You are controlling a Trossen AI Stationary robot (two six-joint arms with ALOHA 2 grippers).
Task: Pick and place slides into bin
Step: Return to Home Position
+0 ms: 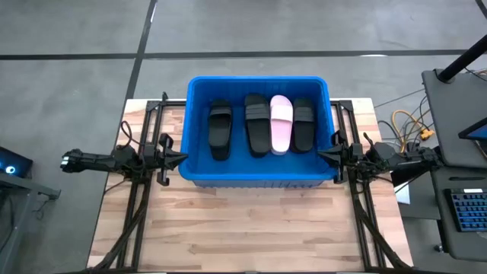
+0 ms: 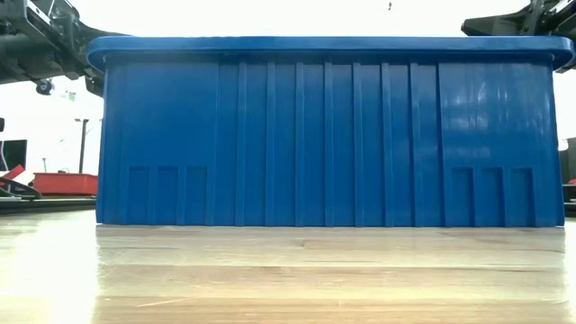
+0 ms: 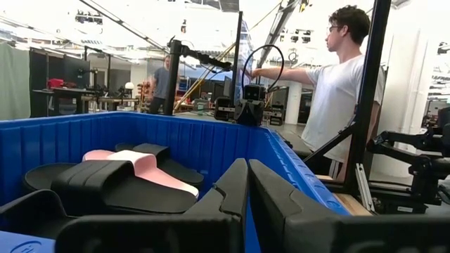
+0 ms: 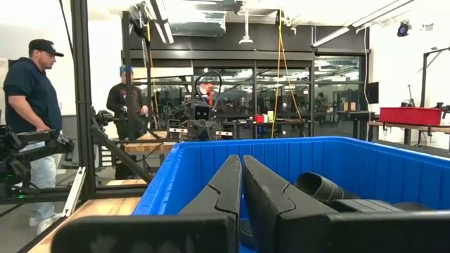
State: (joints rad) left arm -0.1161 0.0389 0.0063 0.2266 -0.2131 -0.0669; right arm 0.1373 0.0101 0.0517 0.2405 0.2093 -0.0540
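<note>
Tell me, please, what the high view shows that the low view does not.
Only the high view shows inside the bin: three black slides and one pink slide side by side. Only the low view shows its ribbed front wall face-on and the room behind. Both show the blue bin on the wooden table between the two arms, whose left gripper and right gripper sit at its ends.

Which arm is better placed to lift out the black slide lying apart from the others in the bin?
Left, probably. The left gripper sits just outside the bin wall nearest that lone black slide; the right gripper is at the opposite wall, with the pink slide and two black ones between.
</note>
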